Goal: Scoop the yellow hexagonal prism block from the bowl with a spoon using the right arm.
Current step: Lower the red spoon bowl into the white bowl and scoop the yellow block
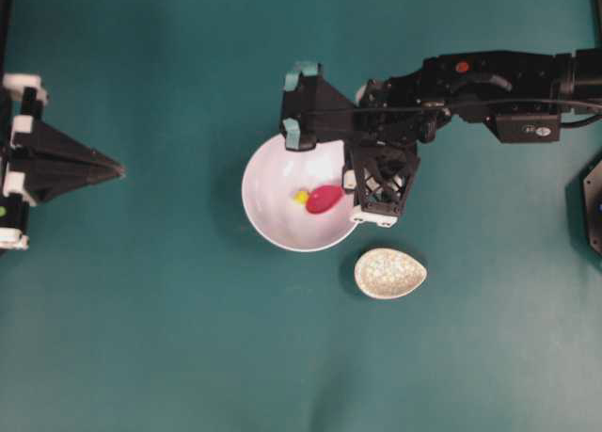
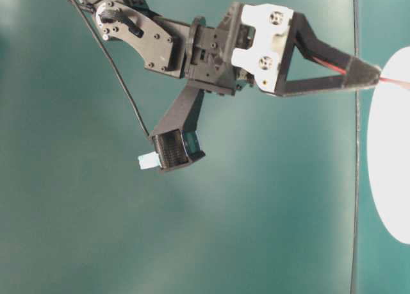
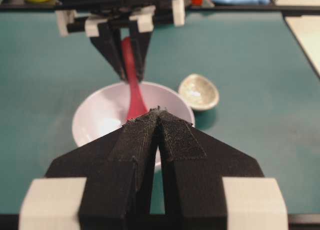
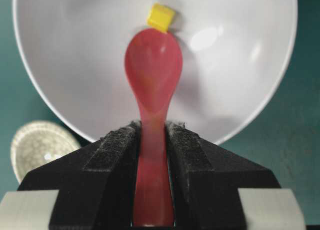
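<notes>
Right pincer [image 4: 152, 140] clamped on spoon [image 4: 152, 74] handle, yellow block [image 4: 161, 17] touching the scoop's far tip, inside bowl [image 4: 240, 89].

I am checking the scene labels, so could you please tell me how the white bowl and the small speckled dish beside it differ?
The white bowl is plain, round and the larger; the speckled dish is small, beige and egg-shaped. The bowl holds the yellow block and the scoop of the red spoon, which is gripped by the right gripper; the dish holds nothing. Both sit upright on the green table, apart from each other.
</notes>
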